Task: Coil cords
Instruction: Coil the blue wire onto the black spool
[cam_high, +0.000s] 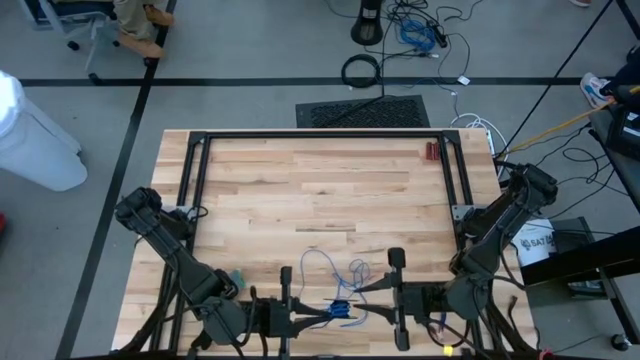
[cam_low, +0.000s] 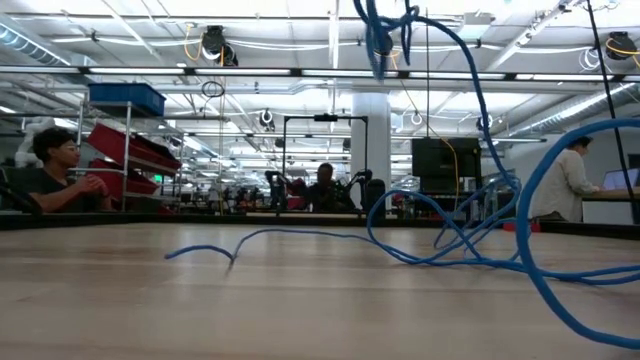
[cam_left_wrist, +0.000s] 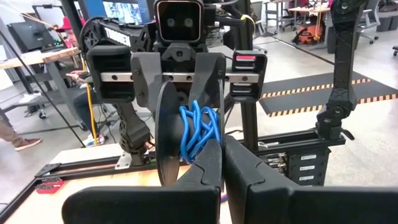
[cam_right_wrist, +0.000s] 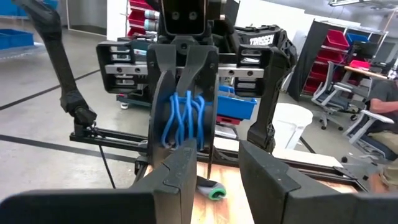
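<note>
We start at the left gripper (cam_left_wrist: 222, 167), held well up at the near edge of the table (cam_high: 300, 180). Its jaws are pressed together with no gap. Our guess is that they are shut on the rim of a black spool, because the cord (cam_right_wrist: 185, 118) runs in several blue turns around that spool rather than between them.

Straight ahead of its tips, pointing back at it, is the right gripper (cam_right_wrist: 217, 167). Its jaws stand partly apart and we see nothing between them. The wound bundle lies just beyond that gap. We read this as the right gripper facing the coil so that it can guide or take the turns, but that is only our reading.

Beyond both sets of jaws, toward the middle of the table, the unwound part of the cord (cam_high: 335, 268) lies in slack loops. One strand rises steeply out of the low view, so we judge the coiling as partly done.

Several things escape us:
- We cannot tell whether the right fingers touch the bundle.
- We cannot say where the cord's plug end lies.
- The low view shows neither gripper, and the wrist views cut off the slack on the table.
</note>
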